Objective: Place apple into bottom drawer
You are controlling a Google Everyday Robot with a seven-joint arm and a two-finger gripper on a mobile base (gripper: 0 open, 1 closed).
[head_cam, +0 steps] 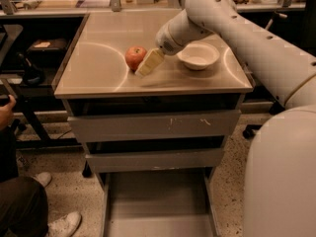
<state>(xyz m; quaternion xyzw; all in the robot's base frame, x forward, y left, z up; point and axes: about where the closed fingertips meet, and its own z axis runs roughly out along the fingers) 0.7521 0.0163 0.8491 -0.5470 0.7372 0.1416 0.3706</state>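
Note:
The red-orange apple (134, 57) sits on the grey cabinet top (98, 78), left of centre. My gripper (147, 64) is low over the top, right up against the apple's right side, reaching in from the right. The bottom drawer (158, 201) is pulled out below the cabinet, and its flat grey floor shows nothing in it. The two upper drawers (153, 125) are shut.
A white bowl (198, 56) stands on the top just right of the gripper. My arm's bulky white links (281, 172) fill the right side. A seated person's leg and shoe (29, 211) are at the lower left. Shelves and a bench lie behind.

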